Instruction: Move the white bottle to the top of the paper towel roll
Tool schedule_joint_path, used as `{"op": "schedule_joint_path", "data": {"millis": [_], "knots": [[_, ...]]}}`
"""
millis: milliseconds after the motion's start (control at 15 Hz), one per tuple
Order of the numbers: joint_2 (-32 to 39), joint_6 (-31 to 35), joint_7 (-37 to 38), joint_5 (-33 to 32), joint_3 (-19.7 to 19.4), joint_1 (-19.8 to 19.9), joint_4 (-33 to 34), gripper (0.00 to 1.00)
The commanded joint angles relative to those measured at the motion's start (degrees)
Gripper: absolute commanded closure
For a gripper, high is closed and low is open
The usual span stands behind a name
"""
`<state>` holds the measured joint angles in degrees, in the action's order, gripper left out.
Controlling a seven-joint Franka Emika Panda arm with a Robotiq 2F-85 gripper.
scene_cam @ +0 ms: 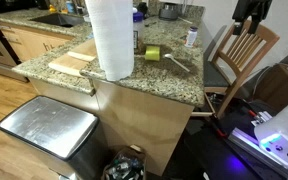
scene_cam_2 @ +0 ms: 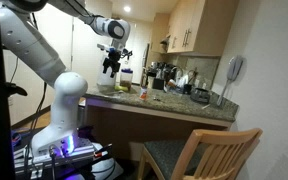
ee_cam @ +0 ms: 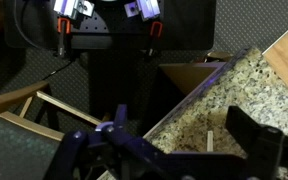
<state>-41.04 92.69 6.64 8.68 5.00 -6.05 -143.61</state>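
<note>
The white bottle (scene_cam: 192, 37) stands upright on the granite counter (scene_cam: 174, 80) near its far right end. The tall paper towel roll (scene_cam: 111, 38) stands upright at the counter's near corner, well apart from the bottle. My gripper (scene_cam_2: 111, 66) hangs high above the counter end in an exterior view, and shows dark at the top right (scene_cam: 251, 12), above the chair. In the wrist view my gripper (ee_cam: 184, 135) is open and empty, its fingers spread over the counter edge. The bottle does not show in the wrist view.
A yellow-green cup (scene_cam: 152, 53) lies between the roll and the bottle, with a white utensil (scene_cam: 176, 62) beside it. A wooden board (scene_cam: 72, 63) lies left of the roll. A wooden chair (scene_cam: 239, 55) stands by the counter. A steel bin (scene_cam: 49, 130) stands below.
</note>
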Motion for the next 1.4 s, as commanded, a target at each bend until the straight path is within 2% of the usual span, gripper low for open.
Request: {"op": "schedule_joint_path", "data": {"millis": [0, 133, 467, 533, 600, 867, 933, 1067, 1267, 1333], "knots": [[0.0, -0.16, -0.35, 0.27, 0.5, 0.68, 0.1, 0.0], [-0.76, 0.03, 1.63, 1.78, 0.84, 0.85, -0.46, 0.0], [-3.21, 7.98, 12.22, 2.04, 3.63, 3.38, -2.44, 0.0], [9.1, 14.11, 13.08, 0.41, 3.48, 5.57, 5.21, 0.0], [-0.76, 8.19, 11.13, 1.43, 2.81, 2.56, -0.23, 0.0], [0.23, 9.21, 11.54, 1.31, 3.06, 2.87, 0.23, 0.0], [1.13, 11.95, 13.45, 0.05, 4.18, 4.1, -1.37, 0.0], [6.62, 17.41, 18.59, 0.86, 3.84, 7.02, -0.29, 0.0], [11.98, 27.07, 24.2, 3.07, 3.12, 8.89, 0.03, 0.0], [16.47, 28.51, 26.48, 2.78, 3.03, 10.02, 4.16, 0.0]]}}
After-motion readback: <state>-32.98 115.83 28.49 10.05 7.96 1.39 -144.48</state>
